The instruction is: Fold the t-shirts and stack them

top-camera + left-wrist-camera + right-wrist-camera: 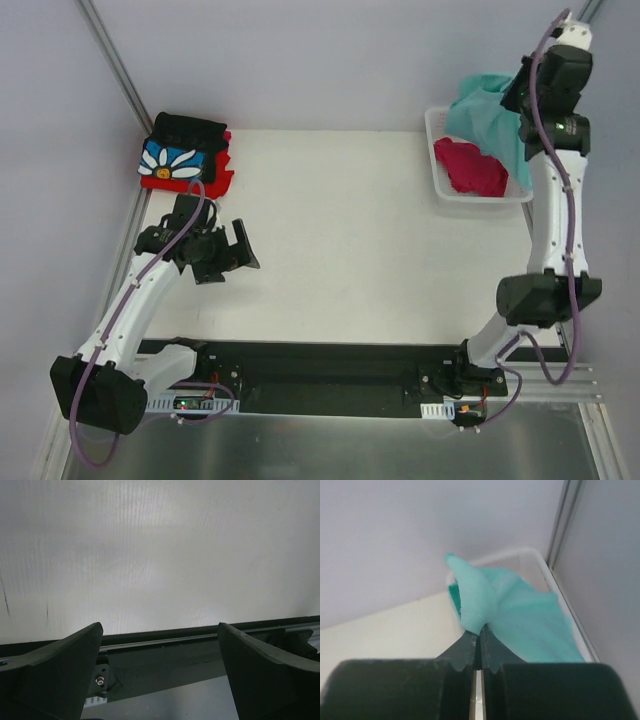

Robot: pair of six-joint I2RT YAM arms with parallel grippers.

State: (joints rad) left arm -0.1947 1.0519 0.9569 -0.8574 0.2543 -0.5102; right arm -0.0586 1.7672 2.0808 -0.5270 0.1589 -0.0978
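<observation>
The right gripper [480,634] is clenched on a fold of the mint-teal t-shirt [520,620], which hangs over the white lattice basket [436,150] (the magenta-pink t-shirt [470,168] lies inside). The left gripper [232,258] hovers splayed wide over the table [350,230], near the folded black daisy t-shirt [180,152] stacked on the red t-shirt [218,183].

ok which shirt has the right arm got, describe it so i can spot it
At the far right corner of the table sits a white basket. The right gripper is shut on a mint-teal shirt bunched above it. The magenta shirt beside it lies crumpled in the basket, untouched.
</observation>
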